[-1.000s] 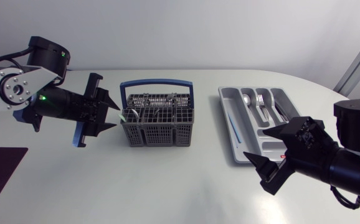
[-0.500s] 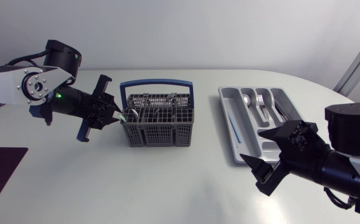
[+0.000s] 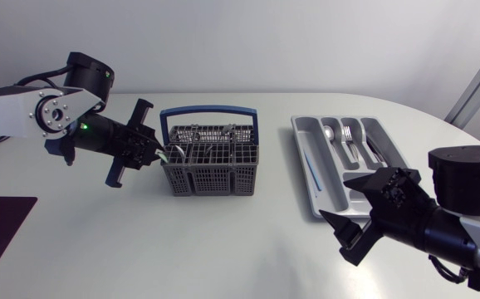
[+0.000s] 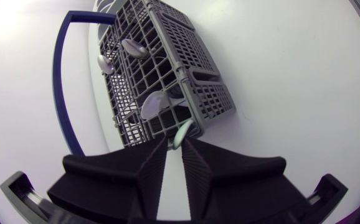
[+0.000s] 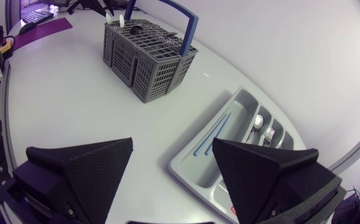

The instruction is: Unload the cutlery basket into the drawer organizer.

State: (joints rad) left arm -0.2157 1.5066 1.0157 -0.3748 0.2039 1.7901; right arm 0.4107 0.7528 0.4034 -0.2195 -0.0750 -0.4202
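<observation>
Head view: organizer (image 3: 335,187) at right holds a spoon (image 3: 330,133) and forks (image 3: 350,134); centre basket (image 3: 211,176) has several pieces left. Left jaws pinch a pale-green handle (image 4: 182,132); right jaws spread, empty.

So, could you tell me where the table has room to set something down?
Free: table between cutlery basket and drawer organizer, and in front of the basket. Crowded: basket's left end, at the left tool; organizer's near end, at the right tool.
</observation>
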